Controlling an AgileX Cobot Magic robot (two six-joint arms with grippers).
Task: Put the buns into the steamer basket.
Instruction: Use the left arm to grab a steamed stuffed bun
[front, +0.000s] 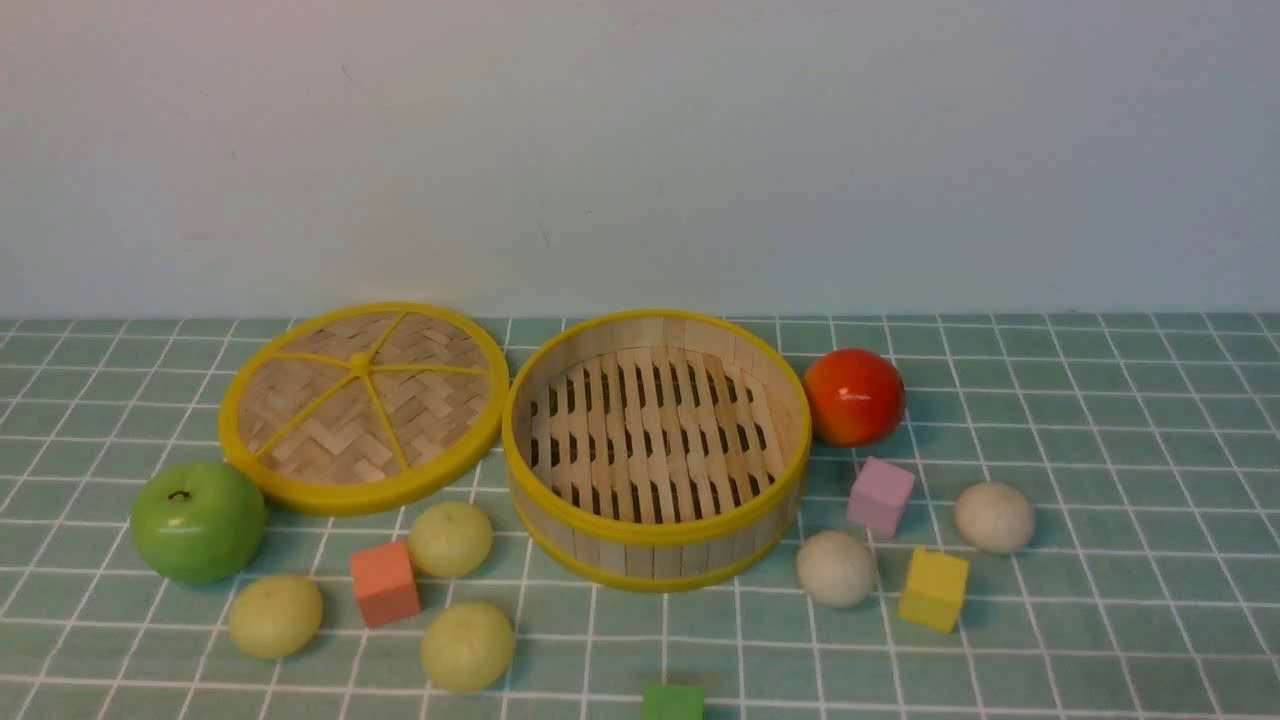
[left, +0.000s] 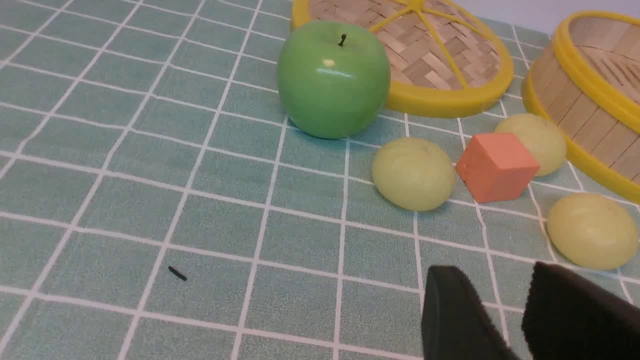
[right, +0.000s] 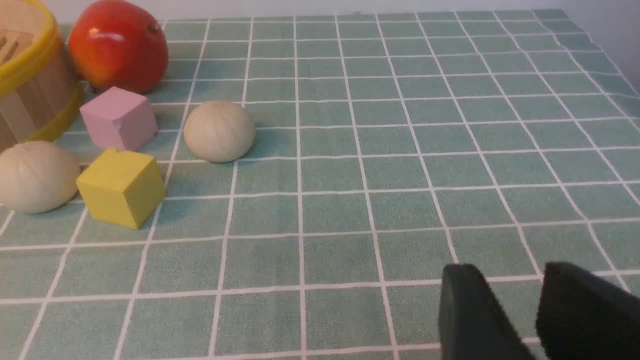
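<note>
Reaching with jaws seemingly just narrowly parted and empty, the left gripper (left: 495, 275) or right gripper (right: 510, 272) could bump a bun (left: 591, 230) and send it rolling off.

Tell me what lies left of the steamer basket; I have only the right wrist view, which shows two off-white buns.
Observer: Three yellow-green buns lie there.
Operator: Check inside the basket.
Observer: The steamer basket is empty.
Operator: Report the left gripper.
Observer: The left gripper is open and holds nothing.
</note>
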